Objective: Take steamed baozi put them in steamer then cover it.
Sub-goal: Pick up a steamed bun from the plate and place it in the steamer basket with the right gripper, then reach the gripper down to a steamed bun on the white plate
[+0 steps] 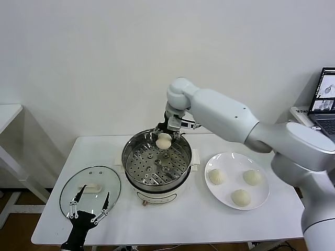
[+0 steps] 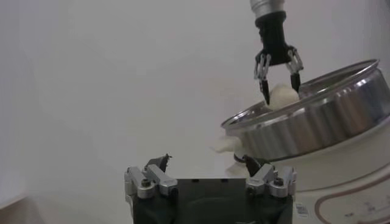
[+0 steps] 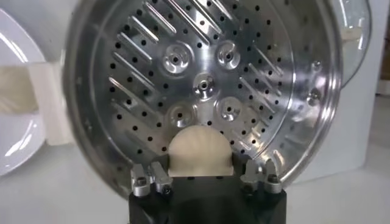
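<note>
Now I have one baozi [image 1: 164, 140], smooth, cream-white and domed, clamped in my right tool [image 1: 165, 137] just inside the far rim of the steamer [image 1: 133, 151]. Three more wait on the plate [image 1: 261, 201] alongside. My left tool [image 1: 89, 209] hovers wide over the cover [image 1: 71, 188] on the worktop [image 1: 199, 225].

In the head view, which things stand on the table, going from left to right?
Lid → steamer, with the right gripper holding a baozi just inside its far rim → plate with three baozi.
</note>
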You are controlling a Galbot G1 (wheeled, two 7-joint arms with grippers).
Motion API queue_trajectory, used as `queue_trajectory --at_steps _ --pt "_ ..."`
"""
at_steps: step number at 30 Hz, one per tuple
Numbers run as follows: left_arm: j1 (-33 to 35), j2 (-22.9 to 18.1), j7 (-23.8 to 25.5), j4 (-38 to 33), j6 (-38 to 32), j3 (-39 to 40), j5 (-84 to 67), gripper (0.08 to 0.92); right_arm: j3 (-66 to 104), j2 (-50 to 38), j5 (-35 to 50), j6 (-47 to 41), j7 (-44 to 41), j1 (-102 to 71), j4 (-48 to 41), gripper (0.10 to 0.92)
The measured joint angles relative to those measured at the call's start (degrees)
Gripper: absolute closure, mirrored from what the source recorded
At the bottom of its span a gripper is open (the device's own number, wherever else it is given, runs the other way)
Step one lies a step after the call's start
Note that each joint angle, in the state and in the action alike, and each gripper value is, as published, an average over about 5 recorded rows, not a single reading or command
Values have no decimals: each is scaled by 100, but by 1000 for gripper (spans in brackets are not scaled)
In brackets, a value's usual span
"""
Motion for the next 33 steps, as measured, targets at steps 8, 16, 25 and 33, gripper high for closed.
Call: queue_trajectory --at_steps 8,16,25,33 --pt "-6 0 -6 25 -25 -10 -5 177 84 327 -306 129 126 -181 -424 284" --pt "-23 9 -8 26 -32 -24 -11 177 127 352 -293 121 91 -137 -456 204" --pt "-62 27 -12 32 -9 -25 -11 177 -150 -367 1028 -854 -383 435 314 203" --pt "-81 48 -12 2 29 29 2 177 -921 -1666 2850 -2642 -578 1187 820 203"
